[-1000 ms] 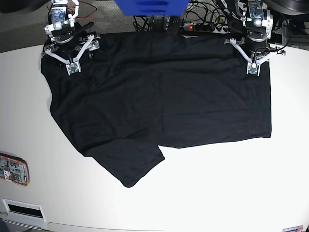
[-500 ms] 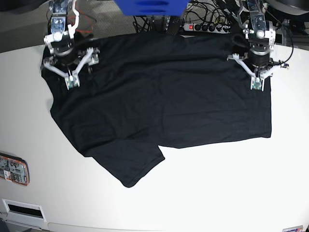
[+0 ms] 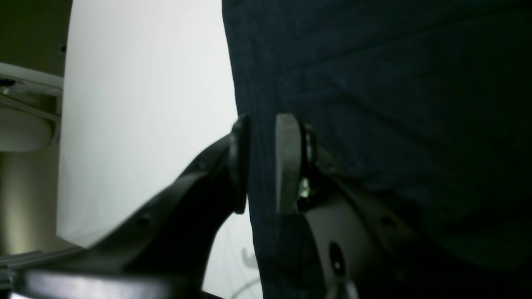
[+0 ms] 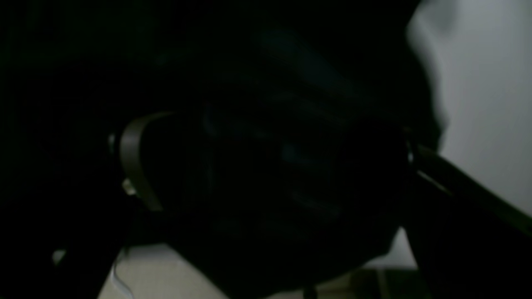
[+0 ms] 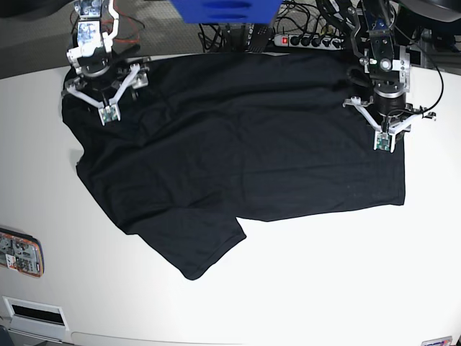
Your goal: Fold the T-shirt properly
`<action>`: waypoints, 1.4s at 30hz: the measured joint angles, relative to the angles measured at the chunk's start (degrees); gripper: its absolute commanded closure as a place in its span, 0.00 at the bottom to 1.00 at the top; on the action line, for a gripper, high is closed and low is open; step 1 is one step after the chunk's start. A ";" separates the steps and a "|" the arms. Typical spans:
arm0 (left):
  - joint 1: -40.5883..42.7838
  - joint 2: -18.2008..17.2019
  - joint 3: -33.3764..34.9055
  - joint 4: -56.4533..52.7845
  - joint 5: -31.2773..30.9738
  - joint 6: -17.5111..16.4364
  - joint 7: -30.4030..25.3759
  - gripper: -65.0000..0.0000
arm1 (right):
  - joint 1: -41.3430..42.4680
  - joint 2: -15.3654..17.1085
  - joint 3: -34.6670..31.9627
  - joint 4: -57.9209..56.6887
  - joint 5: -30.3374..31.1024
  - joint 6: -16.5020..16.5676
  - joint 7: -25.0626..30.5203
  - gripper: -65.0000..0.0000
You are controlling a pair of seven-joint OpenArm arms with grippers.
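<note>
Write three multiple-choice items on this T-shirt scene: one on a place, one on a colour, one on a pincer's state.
1. Where does the T-shirt lie?
A. spread on the white table
B. hanging from a rail
C. in a basket

2. What colour is the T-shirt?
A. red
B. black
C. white

3. How is the left pincer?
A. wide open above bare table
B. out of view
C. nearly closed above the T-shirt's edge

Answers: 1 A, the base view shows it flat on the tabletop; 2 B, the cloth is dark throughout; 3 C, the left wrist view shows a narrow, empty gap between both pads.
</note>
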 measured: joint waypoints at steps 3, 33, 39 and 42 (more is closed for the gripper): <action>0.00 0.00 0.00 0.00 -0.04 -0.02 -0.02 0.83 | 1.11 0.02 1.55 0.17 0.00 -0.20 1.27 0.08; -0.70 1.86 1.95 -0.11 0.37 -0.22 0.00 0.83 | -2.08 -0.94 5.27 0.55 0.66 0.02 16.48 0.08; -0.87 1.86 1.95 -0.11 0.39 -0.20 0.00 0.83 | -2.16 -0.76 5.79 0.46 3.32 -0.17 29.68 0.08; -1.03 1.53 1.95 -0.11 0.39 -0.22 -0.09 0.83 | -1.99 -0.68 6.27 0.52 12.17 -0.28 44.63 0.08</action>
